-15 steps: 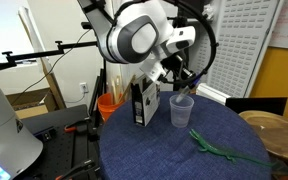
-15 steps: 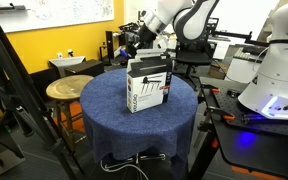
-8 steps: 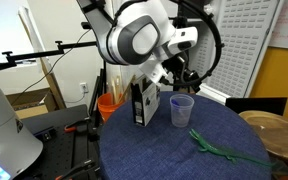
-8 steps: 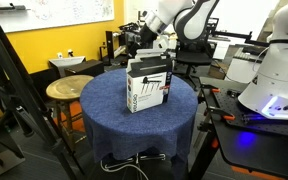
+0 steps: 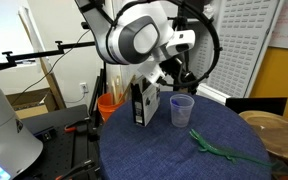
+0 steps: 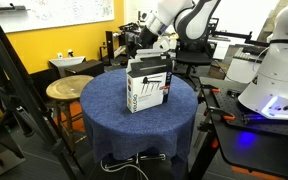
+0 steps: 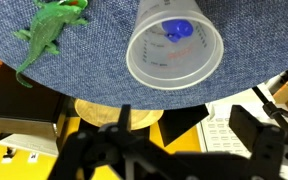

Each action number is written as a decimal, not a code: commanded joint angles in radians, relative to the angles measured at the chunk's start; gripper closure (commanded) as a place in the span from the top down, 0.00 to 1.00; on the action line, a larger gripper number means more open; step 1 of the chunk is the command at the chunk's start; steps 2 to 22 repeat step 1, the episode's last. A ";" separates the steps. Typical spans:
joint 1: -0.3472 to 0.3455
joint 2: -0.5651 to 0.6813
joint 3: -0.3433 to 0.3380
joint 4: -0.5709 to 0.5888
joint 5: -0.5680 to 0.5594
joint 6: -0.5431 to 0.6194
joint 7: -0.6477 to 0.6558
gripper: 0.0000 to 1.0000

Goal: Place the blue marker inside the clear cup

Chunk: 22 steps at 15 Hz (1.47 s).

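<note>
The gripper has opened in the last second and let the blue marker go into the cup, as far as I can see; the gripper (image 5: 177, 77) hangs in the same spot above the clear cup (image 5: 181, 110). From the wrist view the gripper (image 7: 187, 118) has its jaws spread wide with nothing between them. The clear cup (image 7: 174, 45) is right below it, upright. The blue marker (image 7: 176, 30) is inside it, seen end-on as a blue blob near the rim. The cup sits close to the curved edge of the blue-clothed counter (image 7: 99, 65), near the black-and-white carton (image 5: 144, 103). The green lizard toy (image 7: 47, 35) lies flat on the cloth, apart from the cup and nearer another edge (image 5: 220, 150). An orange bucket (image 5: 107, 104) sits off the counter past the carton.
</note>
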 commanded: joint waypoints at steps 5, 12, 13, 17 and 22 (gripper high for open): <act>0.000 0.000 0.000 0.000 0.000 0.000 0.000 1.00; 0.000 0.000 0.000 0.000 0.000 0.000 0.000 1.00; 0.000 0.000 0.000 0.000 0.000 0.000 0.000 1.00; 0.000 0.000 0.000 0.000 0.000 0.000 0.000 1.00; 0.000 0.000 0.000 0.000 0.000 0.000 0.000 1.00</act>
